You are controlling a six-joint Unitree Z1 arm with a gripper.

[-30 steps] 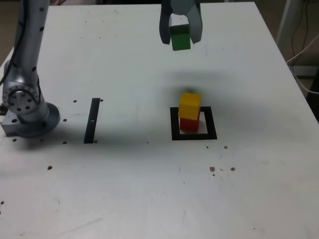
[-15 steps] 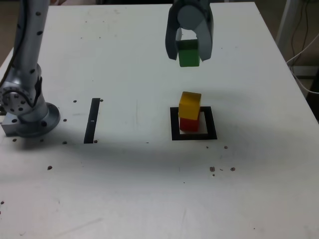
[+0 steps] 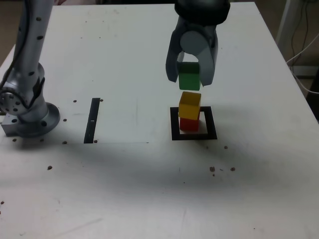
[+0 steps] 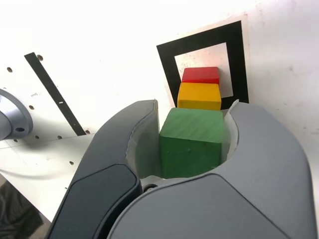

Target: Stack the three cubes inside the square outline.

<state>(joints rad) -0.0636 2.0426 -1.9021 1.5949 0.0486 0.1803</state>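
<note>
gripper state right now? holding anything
gripper: closed on the green cube, held just above the yellow cube.

A white table (image 3: 124,189) fills nearly the whole exterior view, its top scuffed and dotted with small dark holes and specks — most thickly toward 7 o'clock and 5 o'clock. A narrow black strip (image 3: 92,120) lies flat at about 9 o'clock. Beyond the table's edge, toward 2 o'clock, a white post (image 3: 288,25) stands with pale cables (image 3: 304,47) trailing past it — the floor there is dim.
</note>
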